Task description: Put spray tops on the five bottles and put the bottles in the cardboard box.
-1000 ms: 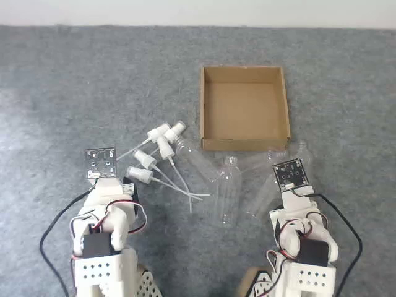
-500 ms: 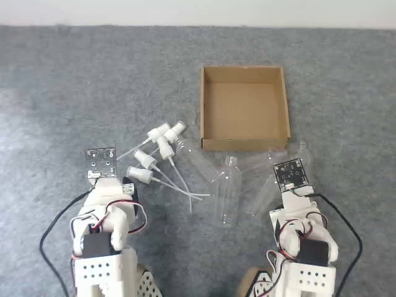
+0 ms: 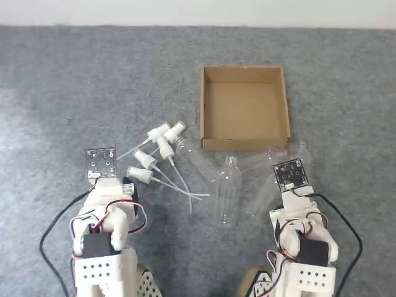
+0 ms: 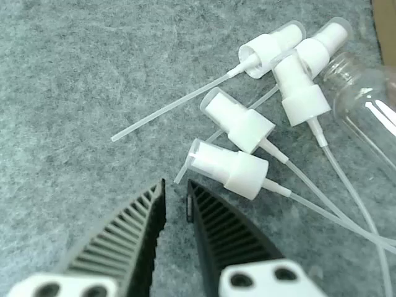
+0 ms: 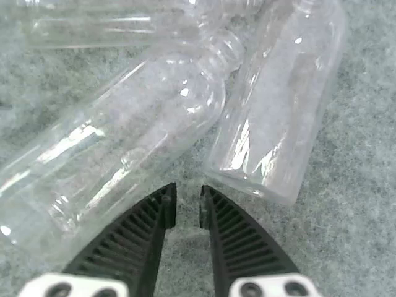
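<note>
Several white spray tops (image 3: 158,151) with long dip tubes lie loose on the grey carpet, left of the open cardboard box (image 3: 286,105). Several clear uncapped bottles (image 3: 226,189) lie on their sides just in front of the box. My left gripper (image 4: 176,189) is shut and holds nothing, a little short of the nearest spray top (image 4: 235,168); a bottle neck (image 4: 362,102) lies beyond the tops. My right gripper (image 5: 185,193) is shut and holds nothing, its tips close to two lying bottles (image 5: 111,161) (image 5: 278,105).
Both arm bases stand at the near edge, the left arm (image 3: 102,185) and the right arm (image 3: 294,192). Inside the box only the bare cardboard floor (image 3: 244,108) shows. Grey carpet (image 3: 74,86) spreads to the far left and right.
</note>
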You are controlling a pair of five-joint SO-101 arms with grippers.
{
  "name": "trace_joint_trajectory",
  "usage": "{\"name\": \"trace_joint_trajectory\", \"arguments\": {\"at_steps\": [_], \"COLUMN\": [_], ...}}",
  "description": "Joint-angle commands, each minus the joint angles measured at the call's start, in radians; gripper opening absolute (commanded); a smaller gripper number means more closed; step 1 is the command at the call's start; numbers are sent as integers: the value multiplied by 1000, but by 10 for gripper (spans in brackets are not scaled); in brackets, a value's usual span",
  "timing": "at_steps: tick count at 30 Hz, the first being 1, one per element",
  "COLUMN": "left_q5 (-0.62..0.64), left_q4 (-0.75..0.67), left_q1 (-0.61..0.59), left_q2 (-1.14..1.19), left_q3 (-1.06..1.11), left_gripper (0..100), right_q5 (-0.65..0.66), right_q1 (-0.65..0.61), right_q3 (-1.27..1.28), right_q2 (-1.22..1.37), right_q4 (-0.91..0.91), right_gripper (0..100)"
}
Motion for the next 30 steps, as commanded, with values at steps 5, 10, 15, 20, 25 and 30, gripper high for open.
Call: {"name": "trace_joint_trajectory", "arguments": {"at_steps": [5, 10, 15, 20, 25, 30], "left_q5": [0, 0, -2, -2, -2, -2], "left_q4": [3, 3, 3, 3, 5, 5], "left_q1": [0, 0, 5, 6, 5, 5], "left_q2": [-9, -9, -9, -9, -9, -9], "left_q3": [-5, -5, -5, -5, -5, -5], "left_gripper": [55, 55, 55, 55, 55, 55], "right_q5": [6, 6, 6, 6, 6, 8], "right_q1": [5, 5, 5, 4, 4, 42], "right_q3": [25, 25, 25, 25, 25, 15], "right_q2": [-15, -15, -15, -15, -15, -16], "right_q4": [7, 7, 7, 7, 7, -39], "right_gripper": [46, 46, 46, 46, 48, 46]}}
